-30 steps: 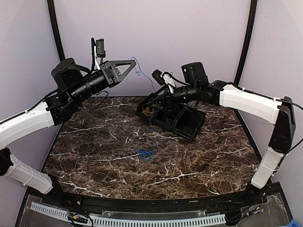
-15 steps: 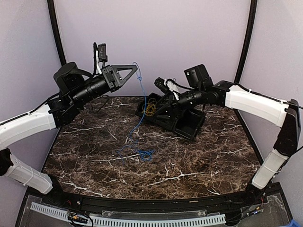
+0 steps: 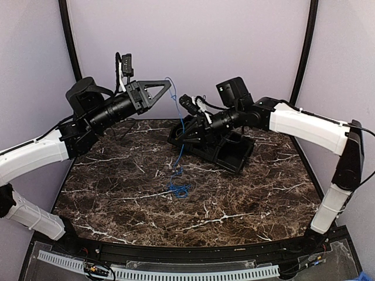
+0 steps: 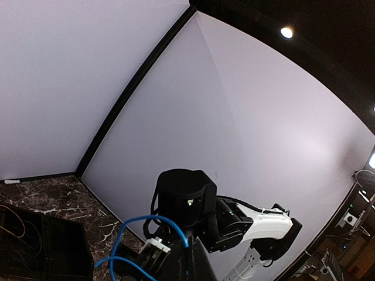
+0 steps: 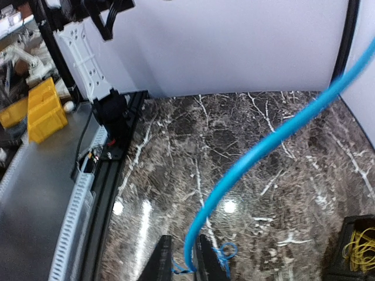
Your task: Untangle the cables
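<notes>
Left arm: reaches in from the left and is raised high over the back left of the table (image 3: 117,193), with its wrist pointing right.
Left gripper (image 3: 167,86): fingers closed on the blue cable (image 5: 269,140), pinching it at the tip well above the table; the left wrist view shows a blue loop curling just beside the fingers.
Blue cable, run: drops from the left gripper down and slightly right, passes the right gripper, then falls to the table.
Blue cable, lower end: a small tangle (image 3: 179,189) lies on the marble near the middle of the table, in front of the tray and apart from it.
Right gripper (image 5: 184,241): well above the tray's left end, pointing left. Its two fingers stand close together with the blue cable running between them. Whether they actually pinch the cable cannot be told.
Tray (image 3: 234,153): black, with compartments, at the back centre of the table and tilted, its right end nearer the front.
Yellow cable (image 5: 358,249): a loose coil inside the tray, seen at the lower right edge of the right wrist view. In the top view the right gripper hides it, and it lies apart from the blue tangle.
Right arm: stretches from the right edge across the tray, with its forearm roughly level.
</notes>
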You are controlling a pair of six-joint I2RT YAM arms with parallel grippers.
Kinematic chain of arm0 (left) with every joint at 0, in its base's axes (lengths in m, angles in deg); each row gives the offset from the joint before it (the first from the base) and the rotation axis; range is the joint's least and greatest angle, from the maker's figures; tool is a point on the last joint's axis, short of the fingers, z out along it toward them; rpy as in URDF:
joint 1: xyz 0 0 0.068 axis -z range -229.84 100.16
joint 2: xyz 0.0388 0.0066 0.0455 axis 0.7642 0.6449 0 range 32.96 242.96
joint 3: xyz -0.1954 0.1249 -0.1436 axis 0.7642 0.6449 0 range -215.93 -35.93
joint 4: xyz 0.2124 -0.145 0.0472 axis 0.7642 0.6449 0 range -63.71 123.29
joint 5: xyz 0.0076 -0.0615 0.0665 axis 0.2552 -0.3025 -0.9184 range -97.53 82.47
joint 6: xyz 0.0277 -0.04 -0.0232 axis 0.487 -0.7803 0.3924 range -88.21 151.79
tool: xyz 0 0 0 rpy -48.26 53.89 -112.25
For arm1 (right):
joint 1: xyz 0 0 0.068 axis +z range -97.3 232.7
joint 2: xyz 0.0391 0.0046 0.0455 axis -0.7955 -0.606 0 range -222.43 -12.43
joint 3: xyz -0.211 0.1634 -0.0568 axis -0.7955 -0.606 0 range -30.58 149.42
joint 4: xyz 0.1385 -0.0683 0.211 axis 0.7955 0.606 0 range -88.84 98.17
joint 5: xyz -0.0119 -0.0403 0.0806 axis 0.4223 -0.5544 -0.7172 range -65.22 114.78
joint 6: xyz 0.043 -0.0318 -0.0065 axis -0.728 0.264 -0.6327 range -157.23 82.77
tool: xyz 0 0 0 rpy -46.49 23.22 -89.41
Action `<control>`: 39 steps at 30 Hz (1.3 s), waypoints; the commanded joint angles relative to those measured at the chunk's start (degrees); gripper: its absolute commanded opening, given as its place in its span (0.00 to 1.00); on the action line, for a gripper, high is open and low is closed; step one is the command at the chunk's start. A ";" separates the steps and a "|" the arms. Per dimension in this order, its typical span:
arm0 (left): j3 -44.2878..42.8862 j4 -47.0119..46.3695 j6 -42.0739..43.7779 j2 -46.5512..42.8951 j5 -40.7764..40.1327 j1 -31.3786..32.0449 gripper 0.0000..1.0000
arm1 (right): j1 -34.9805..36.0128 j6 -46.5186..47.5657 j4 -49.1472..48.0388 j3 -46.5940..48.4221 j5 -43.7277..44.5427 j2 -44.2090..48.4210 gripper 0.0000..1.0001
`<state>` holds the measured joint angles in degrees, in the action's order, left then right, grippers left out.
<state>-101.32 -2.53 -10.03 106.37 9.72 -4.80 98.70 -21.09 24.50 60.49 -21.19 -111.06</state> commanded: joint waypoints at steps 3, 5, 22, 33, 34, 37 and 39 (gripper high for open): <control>0.09 -1.42 1.05 -2.74 -0.27 0.40 0.00 | -2.10 -0.51 -2.48 -2.20 6.19 3.51 0.00; 0.20 -1.06 1.72 -3.07 -0.78 0.40 0.00 | -3.51 -0.39 -1.89 -1.26 6.14 4.78 0.00; 15.62 9.52 9.84 -12.12 -24.37 0.40 0.60 | -17.84 0.48 3.07 9.27 5.03 11.28 0.00; 22.36 5.98 14.52 -8.84 -23.43 0.40 0.61 | -24.03 -3.00 0.46 5.23 1.98 14.44 0.00; 23.58 4.39 14.85 -7.68 -22.28 0.40 0.61 | -24.10 -3.35 0.41 5.44 1.52 14.55 0.00; 25.35 -4.48 14.10 1.70 -14.20 0.45 0.62 | -24.03 -4.51 0.20 6.35 0.52 14.85 0.00; 24.61 -8.39 13.65 8.96 -10.71 1.01 0.62 | -24.10 -5.35 0.04 6.78 0.12 15.02 0.00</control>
<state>-77.84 -1.24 2.86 104.92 -9.99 -4.59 74.61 -24.08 27.27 65.82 -18.61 -98.25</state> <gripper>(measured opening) 0.623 0.015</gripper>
